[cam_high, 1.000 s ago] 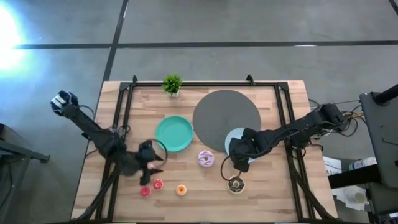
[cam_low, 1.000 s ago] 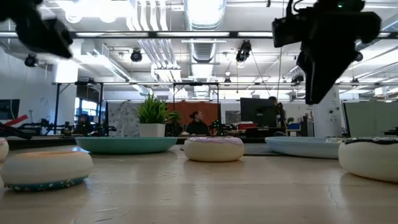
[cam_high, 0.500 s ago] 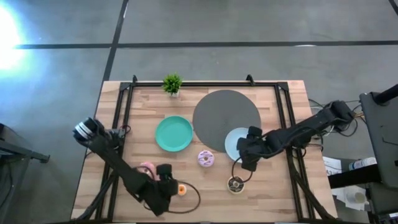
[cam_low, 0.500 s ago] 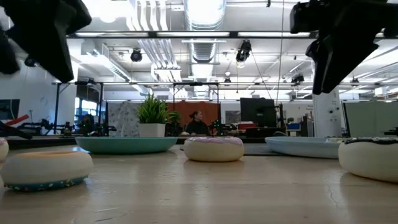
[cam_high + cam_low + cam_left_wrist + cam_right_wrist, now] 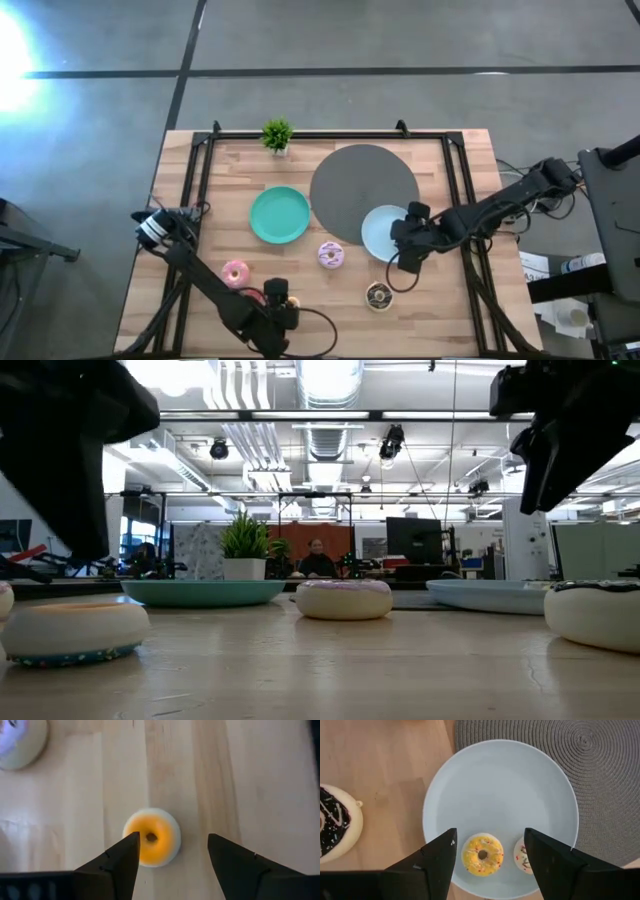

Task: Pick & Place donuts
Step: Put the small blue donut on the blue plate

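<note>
My left gripper (image 5: 172, 842) is open near the table's near edge (image 5: 283, 302), and its fingers straddle the small orange donut (image 5: 151, 837) lying flat on the wood below, without touching it. My right gripper (image 5: 490, 840) is open above the right part of the pale blue plate (image 5: 380, 228). On that plate lie a yellow donut (image 5: 482, 855) and a cream one (image 5: 521, 857), half hidden by a finger. The pink donut (image 5: 236, 272), the lilac-frosted donut (image 5: 331, 255) and the chocolate donut (image 5: 379, 295) lie flat on the table.
The teal plate (image 5: 280, 215) lies left of centre and the big grey disc (image 5: 364, 183) beyond the pale blue plate. A small potted plant (image 5: 277, 134) stands at the far edge. Black frame rails run along both table sides. People sit in the room behind.
My left gripper has swung from beside the teal plate toward the near edge and to the right, ending above the orange donut; the pink donut now shows where the gripper stood. My right gripper has moved only a little toward the right, still over the pale blue plate.
</note>
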